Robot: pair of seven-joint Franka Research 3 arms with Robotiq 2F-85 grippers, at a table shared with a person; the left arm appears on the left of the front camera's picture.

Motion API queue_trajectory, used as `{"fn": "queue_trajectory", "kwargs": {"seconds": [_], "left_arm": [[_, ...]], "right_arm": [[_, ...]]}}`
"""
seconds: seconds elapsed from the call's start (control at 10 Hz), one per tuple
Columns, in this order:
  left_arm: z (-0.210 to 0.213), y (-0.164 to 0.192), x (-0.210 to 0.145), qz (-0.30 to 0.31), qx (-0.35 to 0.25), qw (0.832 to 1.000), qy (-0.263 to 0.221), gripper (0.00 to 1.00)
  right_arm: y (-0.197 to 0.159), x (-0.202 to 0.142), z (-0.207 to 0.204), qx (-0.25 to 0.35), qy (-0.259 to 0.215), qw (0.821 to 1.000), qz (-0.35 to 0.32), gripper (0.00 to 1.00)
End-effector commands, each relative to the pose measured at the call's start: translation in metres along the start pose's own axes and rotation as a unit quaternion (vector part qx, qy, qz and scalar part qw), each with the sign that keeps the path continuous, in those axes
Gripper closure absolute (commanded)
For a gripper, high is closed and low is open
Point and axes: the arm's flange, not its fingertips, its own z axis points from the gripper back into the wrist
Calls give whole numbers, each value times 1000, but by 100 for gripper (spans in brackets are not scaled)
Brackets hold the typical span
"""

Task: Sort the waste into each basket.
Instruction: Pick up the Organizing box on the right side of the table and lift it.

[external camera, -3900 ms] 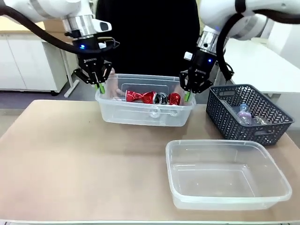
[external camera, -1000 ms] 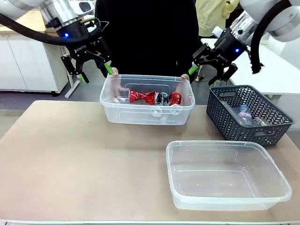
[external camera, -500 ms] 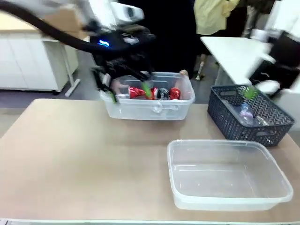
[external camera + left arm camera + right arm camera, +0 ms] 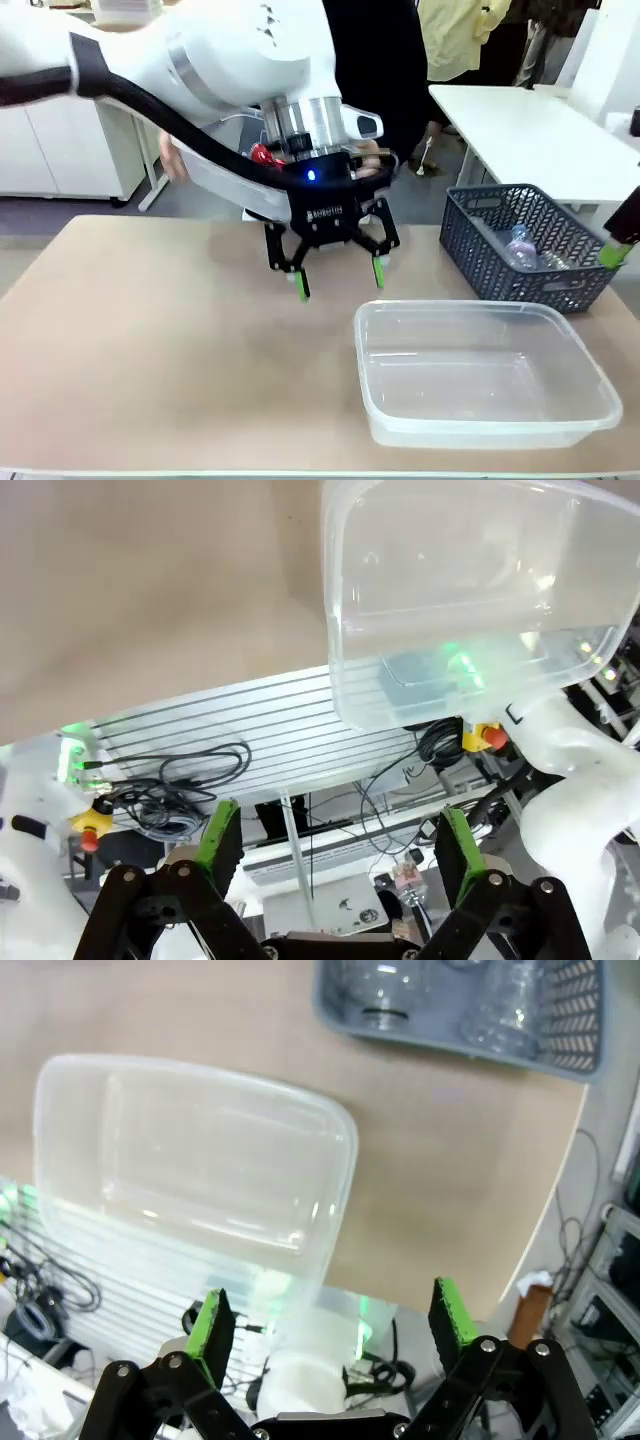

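My left gripper hangs open and empty over the middle of the table, just left of an empty clear basket at the front right. From the left wrist the same basket lies ahead of the spread gripper. One green fingertip of my right gripper shows at the right edge; in its own view the right gripper stands open above the empty basket. A second clear basket is mostly hidden behind my left arm, with a bit of red can showing. Clear bottles lie in a grey mesh basket.
The dark grey mesh basket stands at the back right, close behind the empty tub, and its bottles show from above. A person stands at the far side, a hand near the hidden tub. The left half of the table is bare.
My left arm has swung from the far left over to the table's middle and now covers the tub of cans. My right arm has drawn away to the right edge. Both grippers have opened.
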Motion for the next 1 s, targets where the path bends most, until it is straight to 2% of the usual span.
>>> {"fn": "queue_trajectory", "kwargs": {"seconds": [0.0,0.1,0.2,0.3,0.6,0.9], "left_arm": [[-16,-5,2,-1,3,1000,10,0],[-32,-8,5,1,12,999,-30,0],[-60,-7,14,18,18,998,-53,0],[-91,-9,25,25,16,999,-44,0],[-143,-12,45,47,31,996,-70,0],[-152,-12,52,65,38,994,-82,0]], "right_arm": [[-1,-4,1,-1,-4,1000,-2,0],[0,-1,-24,-35,51,996,-66,0],[3,-9,-56,-28,92,990,-104,0],[7,-20,-89,-41,122,981,-143,0],[5,-45,-152,-45,134,973,-184,0],[16,-48,-191,-32,126,978,-166,0]]}}
